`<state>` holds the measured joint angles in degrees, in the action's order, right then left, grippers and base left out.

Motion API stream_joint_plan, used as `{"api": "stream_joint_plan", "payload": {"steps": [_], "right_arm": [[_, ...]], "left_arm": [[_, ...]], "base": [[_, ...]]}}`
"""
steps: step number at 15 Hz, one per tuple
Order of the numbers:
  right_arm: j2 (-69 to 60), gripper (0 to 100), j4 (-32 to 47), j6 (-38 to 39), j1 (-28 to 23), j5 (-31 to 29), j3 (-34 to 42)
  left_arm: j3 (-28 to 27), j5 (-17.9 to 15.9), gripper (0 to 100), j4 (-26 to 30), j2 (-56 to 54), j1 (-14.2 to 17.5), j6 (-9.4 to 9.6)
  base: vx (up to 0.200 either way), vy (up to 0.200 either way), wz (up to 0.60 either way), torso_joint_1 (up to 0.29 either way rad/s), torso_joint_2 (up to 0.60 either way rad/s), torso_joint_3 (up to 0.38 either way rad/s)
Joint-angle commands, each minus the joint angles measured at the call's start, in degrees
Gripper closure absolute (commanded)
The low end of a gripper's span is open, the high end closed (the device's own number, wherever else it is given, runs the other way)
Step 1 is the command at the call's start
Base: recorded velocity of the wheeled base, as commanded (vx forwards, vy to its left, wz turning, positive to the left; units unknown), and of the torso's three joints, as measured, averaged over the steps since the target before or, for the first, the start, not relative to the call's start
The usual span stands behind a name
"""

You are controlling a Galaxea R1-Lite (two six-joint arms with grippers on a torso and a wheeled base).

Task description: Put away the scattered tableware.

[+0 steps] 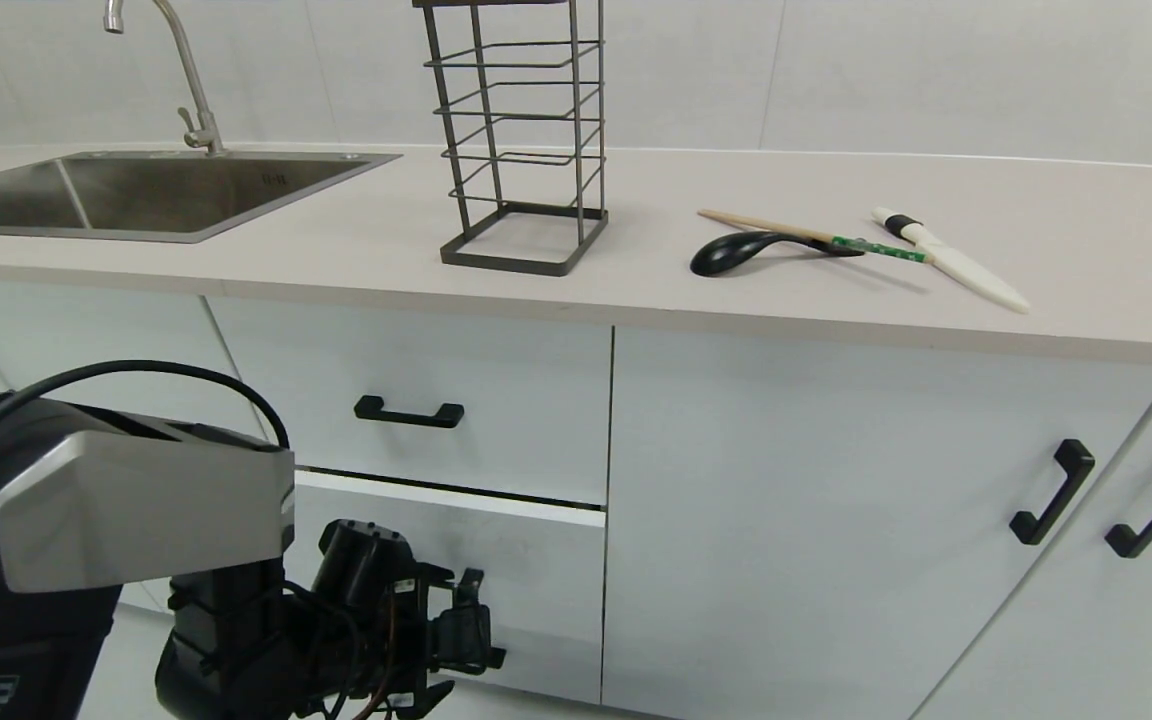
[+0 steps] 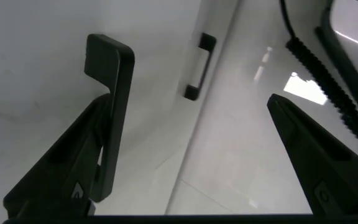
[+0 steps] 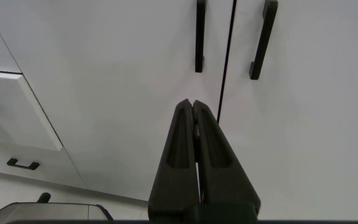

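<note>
On the counter's right part lie a black spoon (image 1: 736, 252), a pair of wooden chopsticks (image 1: 808, 235) resting across it, and a white knife (image 1: 951, 260) with a black band. Low down at the left, my left gripper (image 1: 464, 635) sits against the front of the lower drawer (image 1: 526, 560), which stands slightly ajar. In the left wrist view this gripper (image 2: 188, 102) is open, with a black drawer handle (image 2: 112, 112) lying against one of its fingers (image 2: 61, 168). My right gripper (image 3: 193, 104) is shut on nothing and faces the white cabinet doors.
A tall wire rack (image 1: 521, 140) stands mid-counter, and a steel sink (image 1: 136, 190) with a faucet is at the far left. The upper drawer has a black handle (image 1: 408, 411). Two cabinet door handles (image 1: 1051, 492) are at the right.
</note>
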<state>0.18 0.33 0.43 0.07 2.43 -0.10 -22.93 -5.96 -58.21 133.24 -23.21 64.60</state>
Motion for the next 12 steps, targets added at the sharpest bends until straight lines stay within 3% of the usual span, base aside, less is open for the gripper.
{"api": "stream_joint_plan", "payload": {"steps": [1,5,8,10,11,12], "right_arm": [[0.0,100,0.0,0.0,0.0,0.0,0.0],[0.1,100,0.0,0.0,0.0,0.0,0.0],[0.1,100,0.0,0.0,0.0,0.0,0.0],[0.1,100,0.0,0.0,0.0,0.0,0.0],[0.1,100,0.0,0.0,0.0,0.0,0.0],[0.1,100,0.0,0.0,0.0,0.0,0.0]], "left_arm": [[1.3,0.1,0,0.0,-0.9,0.1,-0.09],[4.5,0.1,0,-0.1,-5.5,0.0,-0.61],[11.6,-0.1,0,-0.2,-17.0,0.2,-0.7],[20.4,-0.3,0,-1.9,-24.5,1.2,-0.61],[22.9,-0.8,0,-3.1,-32.1,0.4,-0.17],[22.6,-1.0,0,-3.2,-36.4,-2.7,-1.67]], "base": [[0.0,0.0,0.0,0.0,0.0,0.0],[0.0,0.0,0.0,0.0,0.0,0.0],[0.0,0.0,0.0,0.0,0.0,0.0],[0.0,0.0,0.0,0.0,0.0,0.0],[0.0,0.0,0.0,0.0,0.0,0.0],[0.0,0.0,0.0,0.0,0.0,0.0]]}}
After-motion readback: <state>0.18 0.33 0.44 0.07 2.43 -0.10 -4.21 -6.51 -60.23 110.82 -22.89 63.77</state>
